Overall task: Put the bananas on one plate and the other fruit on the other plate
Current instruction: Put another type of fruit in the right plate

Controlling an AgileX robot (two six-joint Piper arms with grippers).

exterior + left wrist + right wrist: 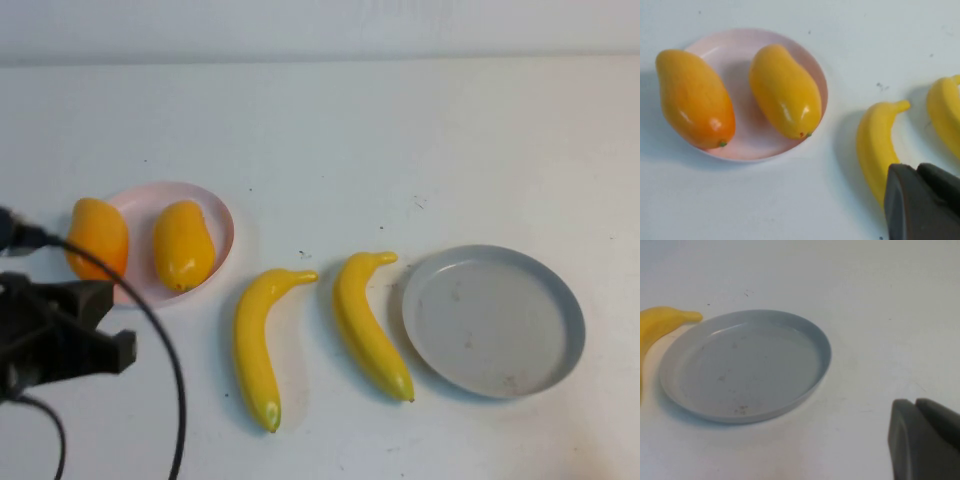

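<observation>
Two bananas lie on the table between the plates, the left banana (256,345) and the right banana (366,325), whose tip is close to the grey plate (495,322). That plate holds nothing. Two mango-like fruits lie on the pink plate (140,205): the redder one (97,238) over its left rim, the yellower one (183,245) in the middle. My left gripper (921,200) is shut and empty, hovering near the table's front left, near the pink plate. My right gripper (925,440) is shut and empty, near the grey plate (750,370); it is out of the high view.
The left arm's dark body and its black cable (160,340) fill the front left corner, in front of the pink plate. The white table has bare room behind the plates and bananas.
</observation>
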